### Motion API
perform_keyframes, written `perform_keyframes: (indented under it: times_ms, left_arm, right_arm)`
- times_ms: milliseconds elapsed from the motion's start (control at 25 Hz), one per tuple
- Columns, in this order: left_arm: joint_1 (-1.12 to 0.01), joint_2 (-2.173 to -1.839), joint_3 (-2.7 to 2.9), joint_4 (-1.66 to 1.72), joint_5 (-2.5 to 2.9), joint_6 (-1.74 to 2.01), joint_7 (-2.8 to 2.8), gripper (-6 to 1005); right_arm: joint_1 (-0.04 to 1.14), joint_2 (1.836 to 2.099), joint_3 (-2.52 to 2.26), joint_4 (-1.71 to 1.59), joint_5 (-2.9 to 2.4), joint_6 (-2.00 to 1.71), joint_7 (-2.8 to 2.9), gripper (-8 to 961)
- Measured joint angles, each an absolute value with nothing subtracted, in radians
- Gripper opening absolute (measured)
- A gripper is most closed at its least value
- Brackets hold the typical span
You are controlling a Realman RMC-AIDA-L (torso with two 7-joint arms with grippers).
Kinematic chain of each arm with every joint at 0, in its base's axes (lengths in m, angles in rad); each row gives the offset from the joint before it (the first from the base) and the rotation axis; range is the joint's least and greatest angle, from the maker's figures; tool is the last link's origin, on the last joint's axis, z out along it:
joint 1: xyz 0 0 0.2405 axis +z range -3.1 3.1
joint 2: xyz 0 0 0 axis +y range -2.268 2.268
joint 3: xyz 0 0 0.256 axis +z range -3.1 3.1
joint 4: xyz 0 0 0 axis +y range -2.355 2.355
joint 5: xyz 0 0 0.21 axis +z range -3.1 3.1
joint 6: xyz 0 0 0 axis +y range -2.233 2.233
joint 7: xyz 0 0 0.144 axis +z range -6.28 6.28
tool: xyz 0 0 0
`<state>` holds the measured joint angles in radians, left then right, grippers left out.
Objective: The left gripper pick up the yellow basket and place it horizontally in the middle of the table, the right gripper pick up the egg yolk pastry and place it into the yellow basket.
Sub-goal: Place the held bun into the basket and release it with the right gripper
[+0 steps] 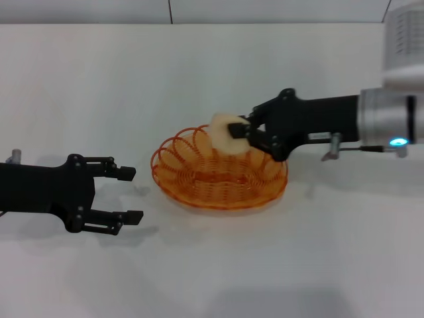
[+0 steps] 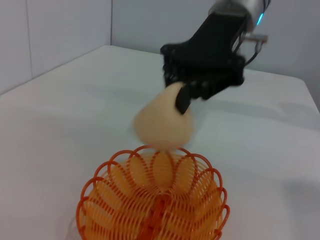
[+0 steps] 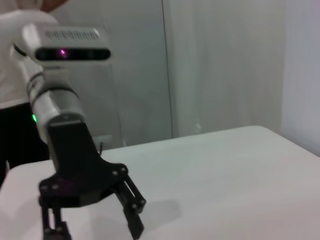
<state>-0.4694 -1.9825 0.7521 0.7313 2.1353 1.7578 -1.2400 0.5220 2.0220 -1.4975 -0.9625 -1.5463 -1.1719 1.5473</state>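
Observation:
The yellow basket [image 1: 173, 154] lies flat in the middle of the white table [image 1: 99, 86]. My right gripper [image 1: 240, 134] is shut on the egg yolk pastry [image 1: 224, 132] and holds it over the basket's far rim, a little above it. My left gripper [image 1: 130, 195] is open and empty, just left of the basket and apart from it. The left wrist view shows the basket [image 2: 100, 180] close by, with the pastry [image 2: 162, 125] held above its far edge by the right gripper [image 2: 186, 95]. The right wrist view shows the left gripper [image 3: 95, 230] with its fingers spread.
A grey wall runs behind the table's far edge [image 1: 199, 24]. The robot's left wrist camera unit [image 3: 67, 45] shows on the left arm in the right wrist view. Bare tabletop lies on all sides of the basket.

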Motion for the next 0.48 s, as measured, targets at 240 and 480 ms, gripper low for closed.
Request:
perform_keyframes:
  times_ms: [240, 480]
  left_arm:
    - [-0.471, -1.983, 0.752, 0.732, 2.135, 1.758, -1.240, 789]
    - [-0.471, -1.982, 0.752, 0.732, 2.136, 1.758, -1.239, 789]
  right_arm:
    - [0.543, 2.024, -1.617, -0.906, -1.491, -1.046, 1.504, 40]
    - [0.539, 2.027, -1.647, -0.908, -1.459, -1.024, 1.475, 100]
